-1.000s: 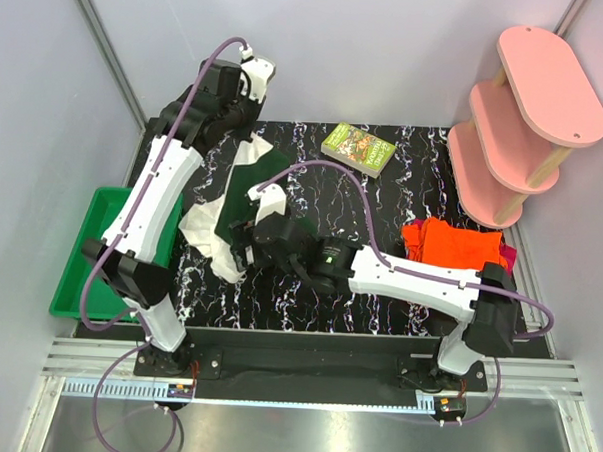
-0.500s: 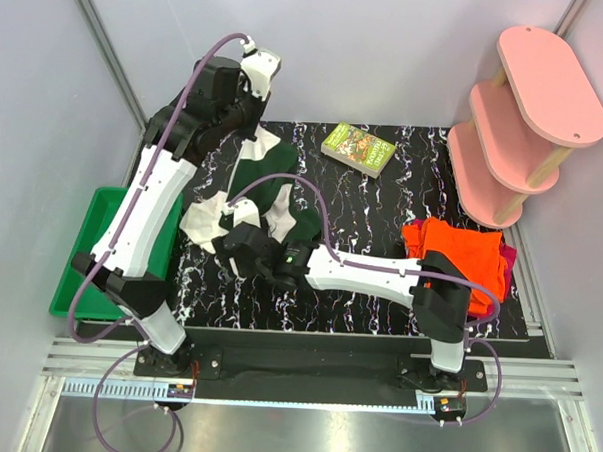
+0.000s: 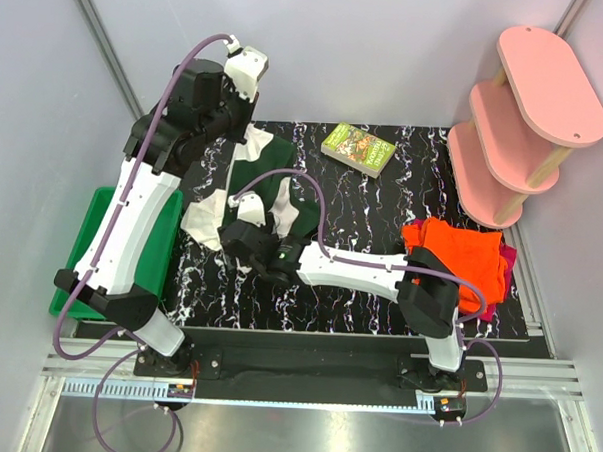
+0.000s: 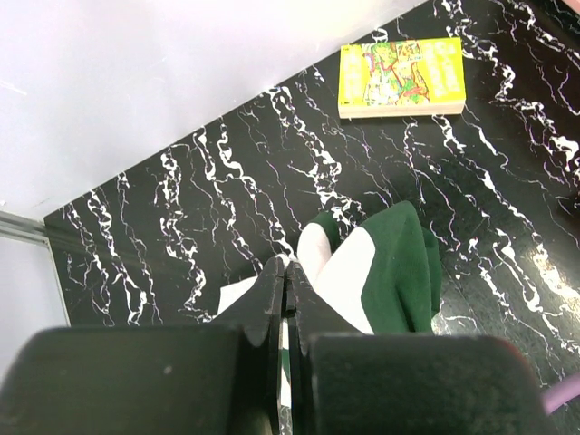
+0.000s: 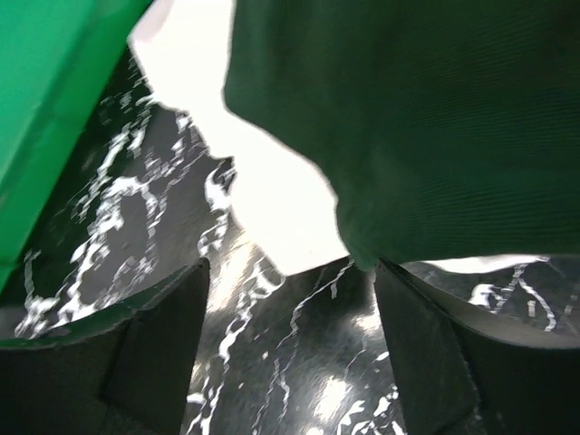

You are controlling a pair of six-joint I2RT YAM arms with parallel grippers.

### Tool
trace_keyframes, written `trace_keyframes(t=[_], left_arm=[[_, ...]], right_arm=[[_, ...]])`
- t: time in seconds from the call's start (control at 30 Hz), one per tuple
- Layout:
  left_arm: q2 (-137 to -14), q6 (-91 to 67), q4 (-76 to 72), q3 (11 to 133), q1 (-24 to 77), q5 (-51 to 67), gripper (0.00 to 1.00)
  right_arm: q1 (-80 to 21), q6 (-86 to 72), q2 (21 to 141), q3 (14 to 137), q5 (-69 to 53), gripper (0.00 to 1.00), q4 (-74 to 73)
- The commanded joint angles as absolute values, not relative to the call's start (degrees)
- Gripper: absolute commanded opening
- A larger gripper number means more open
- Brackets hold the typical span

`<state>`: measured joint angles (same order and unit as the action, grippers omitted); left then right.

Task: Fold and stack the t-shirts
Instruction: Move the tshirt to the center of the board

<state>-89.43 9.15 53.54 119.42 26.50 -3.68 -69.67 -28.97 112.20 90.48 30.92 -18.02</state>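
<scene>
Comparing with a second ago, we see the left gripper, pinched shut on the shirt, raised farther back, the cloth hanging over the rear left of the table. The right gripper, jaws wide and empty, has come down toward the shirt.

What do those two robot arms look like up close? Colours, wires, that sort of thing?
The left arm and right arm match: smooth white shells on the long links, chunky black joints and bases. A loose purple cable loops along each. The right gripper has two blocky matte-black fingers.
</scene>
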Motion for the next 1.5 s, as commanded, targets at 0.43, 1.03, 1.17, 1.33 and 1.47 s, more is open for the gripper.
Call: trace_keyframes(t=[0.43,1.03,1.17,1.33,1.47], left_arm=[[-87.54,8.96,49.83,119.71,26.72,-3.60,0.00],[-87.98,9.14,49.83,119.79,26.72,-3.95,0.00],[-87.80,9.14,49.92,119.53,26.72,-3.96,0.00],[-87.63,9.14,49.92,119.01,26.72,-3.96,0.00],[-87.36,8.97,49.83,118.83,26.72,-3.87,0.00]], right_arm=[[-67.41,-34.97,113.20,89.48,40.34,0.77,-20.30],[-67.06,-36.21,115.75,88.68,37.53,0.53,-20.48],[-66.88,-36.12,116.10,89.12,38.05,0.46,-20.57],[-66.36,-36.12,116.63,89.73,38.76,0.51,-20.48],[-65.83,-35.60,117.25,90.61,39.02,0.54,-20.22]])
